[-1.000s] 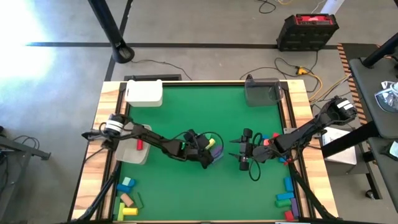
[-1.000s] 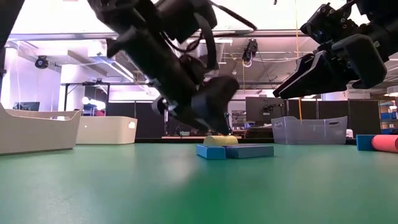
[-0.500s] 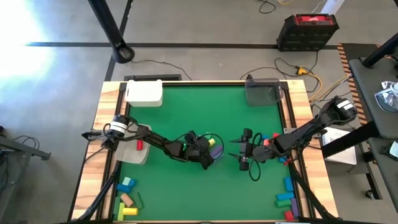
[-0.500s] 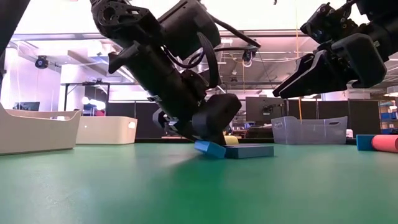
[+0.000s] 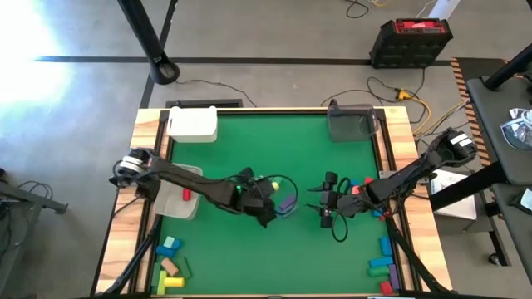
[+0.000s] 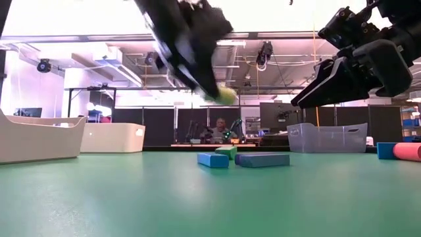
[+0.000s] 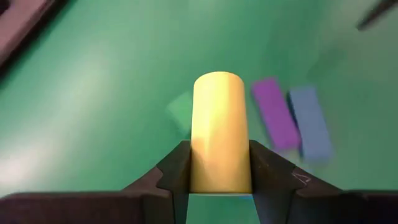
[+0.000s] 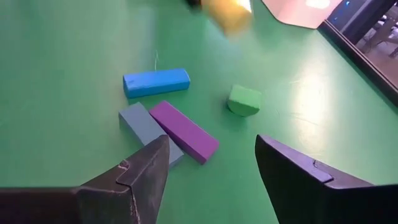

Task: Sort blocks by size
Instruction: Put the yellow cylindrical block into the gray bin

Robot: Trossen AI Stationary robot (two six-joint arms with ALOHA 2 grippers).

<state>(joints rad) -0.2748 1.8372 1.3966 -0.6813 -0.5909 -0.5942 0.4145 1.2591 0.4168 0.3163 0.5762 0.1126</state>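
The left gripper hangs above the middle of the green table, its two fingers pinching a yellow block with a rounded end, lifted clear of the surface. Beneath it lie a small green block, a purple block, a grey-blue block touching the purple one along its side, and a brighter blue block just beside them. The right gripper hovers near the table's middle too, a little toward the right edge, its fingers spread wide with nothing between them, pointed at that same cluster.

By the right edge, a few more blocks sit under the right arm, and another handful rests in the near right corner. A further group of blocks lies in the near left corner. On the left edge stands a pale tray with a red block in it. A white tray sits at the far left corner, and a grey tray at the far right corner
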